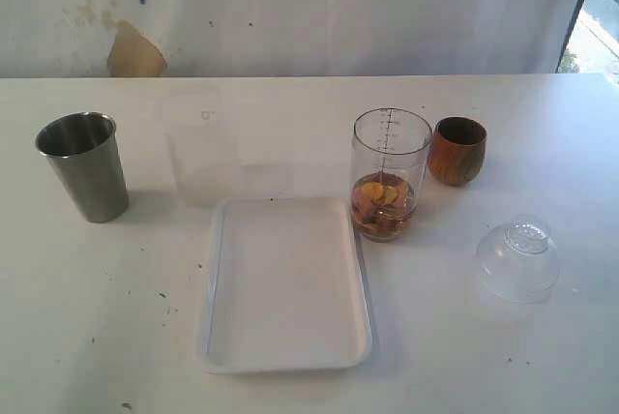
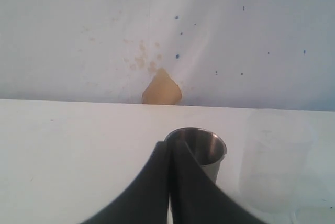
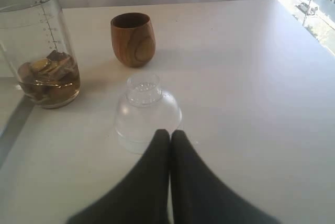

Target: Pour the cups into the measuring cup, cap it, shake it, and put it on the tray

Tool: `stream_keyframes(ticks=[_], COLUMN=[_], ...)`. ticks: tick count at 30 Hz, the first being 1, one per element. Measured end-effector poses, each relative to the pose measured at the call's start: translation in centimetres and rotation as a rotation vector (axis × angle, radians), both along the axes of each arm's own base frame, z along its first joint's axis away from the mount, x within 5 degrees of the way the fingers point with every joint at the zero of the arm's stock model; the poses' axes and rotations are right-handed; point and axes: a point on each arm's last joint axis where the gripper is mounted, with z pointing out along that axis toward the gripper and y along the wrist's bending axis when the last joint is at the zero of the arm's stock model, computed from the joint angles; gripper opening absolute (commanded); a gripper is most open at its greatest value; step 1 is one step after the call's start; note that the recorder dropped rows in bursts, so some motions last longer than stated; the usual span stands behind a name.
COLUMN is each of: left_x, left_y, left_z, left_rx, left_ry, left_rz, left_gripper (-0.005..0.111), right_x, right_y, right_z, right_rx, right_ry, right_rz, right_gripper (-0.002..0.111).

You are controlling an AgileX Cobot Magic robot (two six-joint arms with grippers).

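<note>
steel cup (image 1: 84, 164) stands upright at the far left of the bench (image 1: 106, 317); the left fingers (image 2: 152, 187) are pressed together near it, holding nothing. a cloudy container (image 1: 203, 158) sits between that cup and the tray (image 1: 285, 288), which carries none of the task's things. just right of the tray, on the bench, the measuring cup (image 1: 390, 174) holds brownish liquid and pieces low down, so some pouring looks done. whether either cup is empty i cannot tell. the wooden cup (image 1: 457, 150) stands just beside it. the lid (image 1: 518, 257) lies further right, off the measuring cup, with the right fingers (image 3: 152, 177) closed and empty near it. capping, shaking and traying are left.
</note>
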Motion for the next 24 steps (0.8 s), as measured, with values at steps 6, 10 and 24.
stream_keyframes(ticks=[6, 10, 24], left_x=[0.0, -0.1, -4.6], left_y=[0.0, 0.1, 0.6], left_z=[-0.1, -0.8, -6.7], left_rx=[0.0, 0.026, 0.059], left_ry=[0.003, 0.018, 0.039], left_rz=[0.0, 0.011, 0.073], left_gripper=[0.0, 0.0, 0.0], right_x=[0.0, 0.0, 0.0], right_y=[0.0, 0.0, 0.0], right_z=[0.0, 0.0, 0.0], right_rx=[0.0, 0.0, 0.002], right_ry=[0.0, 0.0, 0.0], right_rz=[0.0, 0.0, -0.001], right_gripper=[0.0, 0.0, 0.0])
